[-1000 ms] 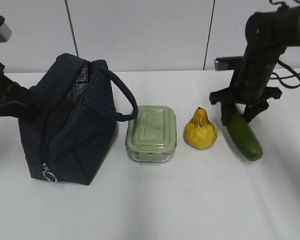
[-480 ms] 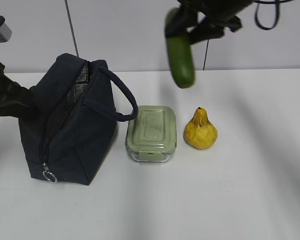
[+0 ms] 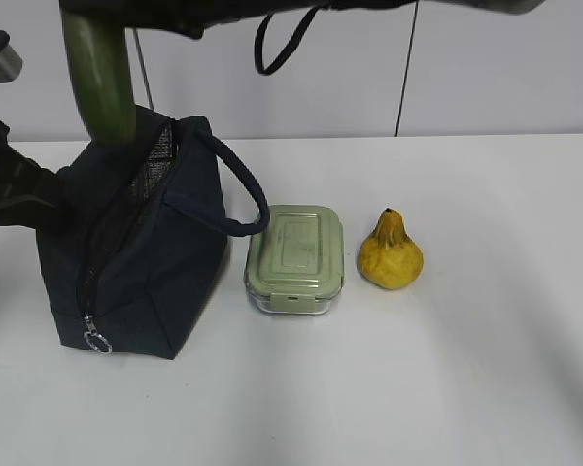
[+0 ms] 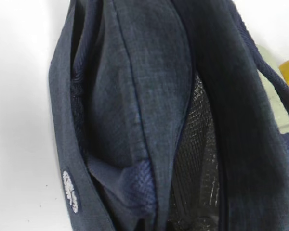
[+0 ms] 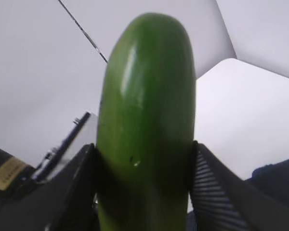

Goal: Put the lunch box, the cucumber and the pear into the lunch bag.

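Note:
The dark green cucumber (image 3: 99,83) hangs upright in my right gripper (image 3: 97,14), its lower end just over the open top of the navy lunch bag (image 3: 146,262). In the right wrist view both fingers (image 5: 214,187) press on the cucumber (image 5: 144,106). The sage-lidded lunch box (image 3: 294,254) lies right of the bag, and the yellow pear (image 3: 390,254) stands right of the box. My left arm (image 3: 15,189) rests against the bag's left side; its jaws are hidden. The left wrist view looks down on the bag (image 4: 149,96) and its dark mesh-lined opening (image 4: 197,159).
The bag's padded handle (image 3: 245,199) loops out toward the lunch box. The zipper's ring pull (image 3: 96,342) hangs at the bag's front lower corner. The white table (image 3: 447,388) stretches to the front and right. A grey wall stands behind.
My right gripper has lifted the cucumber from the table at the right, carried it left across the scene, and now holds it above the bag's opening. The left arm and the bag have not moved.

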`<state>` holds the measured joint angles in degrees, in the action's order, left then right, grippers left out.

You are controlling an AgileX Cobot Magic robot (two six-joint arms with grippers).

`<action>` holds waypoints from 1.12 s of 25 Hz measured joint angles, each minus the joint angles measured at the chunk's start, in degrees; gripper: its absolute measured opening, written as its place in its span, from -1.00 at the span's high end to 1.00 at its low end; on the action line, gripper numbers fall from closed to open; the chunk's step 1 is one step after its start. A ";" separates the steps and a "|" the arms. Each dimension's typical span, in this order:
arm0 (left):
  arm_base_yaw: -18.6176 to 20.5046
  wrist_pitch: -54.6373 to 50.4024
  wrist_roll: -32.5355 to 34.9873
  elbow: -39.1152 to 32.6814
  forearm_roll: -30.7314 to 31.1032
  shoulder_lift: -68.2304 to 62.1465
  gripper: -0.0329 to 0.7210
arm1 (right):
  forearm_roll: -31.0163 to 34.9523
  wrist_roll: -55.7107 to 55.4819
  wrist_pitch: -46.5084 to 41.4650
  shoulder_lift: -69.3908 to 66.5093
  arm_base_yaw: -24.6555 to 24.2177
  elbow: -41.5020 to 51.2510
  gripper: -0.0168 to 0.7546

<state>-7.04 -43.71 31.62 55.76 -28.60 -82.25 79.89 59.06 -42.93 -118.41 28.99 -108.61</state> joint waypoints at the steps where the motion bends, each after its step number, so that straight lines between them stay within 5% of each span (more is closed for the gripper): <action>1: 0.00 0.00 0.00 0.00 0.00 0.00 0.96 | 0.12 1.07 0.13 -1.19 0.24 0.00 -0.13; 7: 0.00 0.00 0.00 0.00 -0.13 0.00 0.96 | 0.35 4.11 1.64 -6.51 0.14 0.00 -0.13; 14: 0.00 0.00 0.00 0.00 -0.13 0.00 0.96 | -0.76 5.32 0.94 -7.47 -0.64 0.00 -0.65; 20: 0.00 -0.05 0.00 0.00 -0.23 0.00 0.96 | -5.52 4.16 -4.06 -3.55 -6.14 0.00 -0.68; 23: 0.00 -0.11 0.00 0.00 -0.23 0.00 0.96 | -16.04 -3.38 -6.98 0.33 -10.22 0.00 -0.60; 28: 0.00 -0.22 0.00 0.00 -0.23 0.00 0.96 | -49.78 -29.85 -15.95 4.01 -14.90 -0.04 -0.55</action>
<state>-7.04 -43.94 31.62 55.76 -28.83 -82.25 30.11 29.21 -58.88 -114.40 14.09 -108.65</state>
